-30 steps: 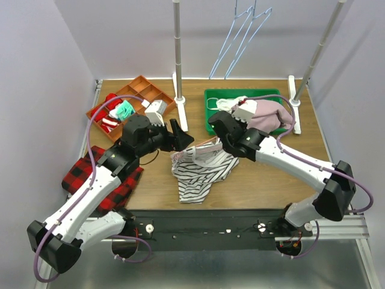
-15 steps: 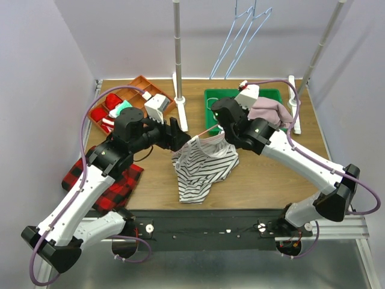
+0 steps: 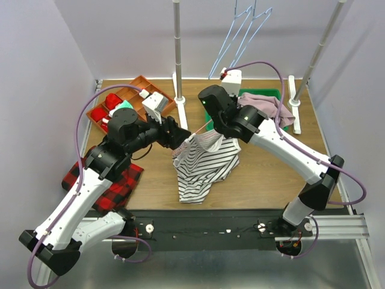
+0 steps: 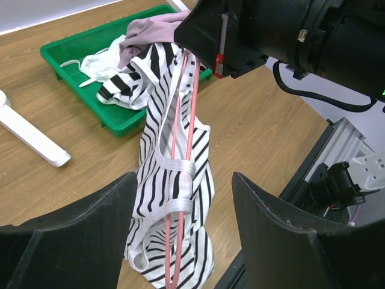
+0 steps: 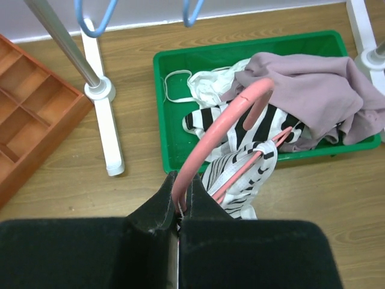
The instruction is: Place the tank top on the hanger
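The tank top [image 3: 204, 165], white with dark stripes, hangs from the pink-red hanger [image 3: 198, 132] above the table, its lower end draped on the wood. My right gripper [image 3: 216, 123] is shut on the hanger's hook [image 5: 222, 120], which is pinched between its fingers [image 5: 182, 180]; the top hangs just beyond it in the right wrist view [image 5: 240, 174]. My left gripper [image 3: 174, 133] is open at the hanger's left end. In the left wrist view the hanger's wires [image 4: 191, 114] and the top's straps [image 4: 162, 180] run between its spread jaws [image 4: 183, 177] without touching them.
A green tray [image 3: 210, 96] at the back holds a mauve garment [image 5: 307, 90], a bolder striped one [image 5: 264, 123] and white cloth. An orange compartment tray [image 3: 135, 96] sits back left. A red plaid cloth [image 3: 114, 180] lies front left. Rack posts [image 3: 177, 60] and blue hangers [image 3: 240, 36] stand behind.
My right gripper has lifted the hanger and tank top up and toward the back. My left gripper has risen alongside, staying open at the hanger's left end.
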Robot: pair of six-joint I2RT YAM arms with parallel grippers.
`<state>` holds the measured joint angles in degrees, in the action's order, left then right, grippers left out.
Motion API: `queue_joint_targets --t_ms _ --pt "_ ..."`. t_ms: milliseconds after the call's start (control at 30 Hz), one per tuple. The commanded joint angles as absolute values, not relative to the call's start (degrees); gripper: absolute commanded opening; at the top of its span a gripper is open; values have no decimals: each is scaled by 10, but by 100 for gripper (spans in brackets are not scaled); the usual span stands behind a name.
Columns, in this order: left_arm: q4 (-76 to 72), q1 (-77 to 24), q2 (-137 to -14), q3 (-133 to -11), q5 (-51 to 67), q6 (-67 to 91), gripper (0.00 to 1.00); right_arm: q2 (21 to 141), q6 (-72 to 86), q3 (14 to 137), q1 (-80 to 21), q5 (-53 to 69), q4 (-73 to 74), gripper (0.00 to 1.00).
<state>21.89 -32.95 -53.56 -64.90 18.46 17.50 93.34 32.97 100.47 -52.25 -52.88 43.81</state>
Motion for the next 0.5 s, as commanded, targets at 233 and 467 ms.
queue_joint_targets --t_ms 233,467 --pt "274 -327 -554 -718 163 98 66 938 149 1078 -532 -535 385 1" --pt "298 -327 -572 -758 195 76 64 963 123 1126 -532 -537 389 1"
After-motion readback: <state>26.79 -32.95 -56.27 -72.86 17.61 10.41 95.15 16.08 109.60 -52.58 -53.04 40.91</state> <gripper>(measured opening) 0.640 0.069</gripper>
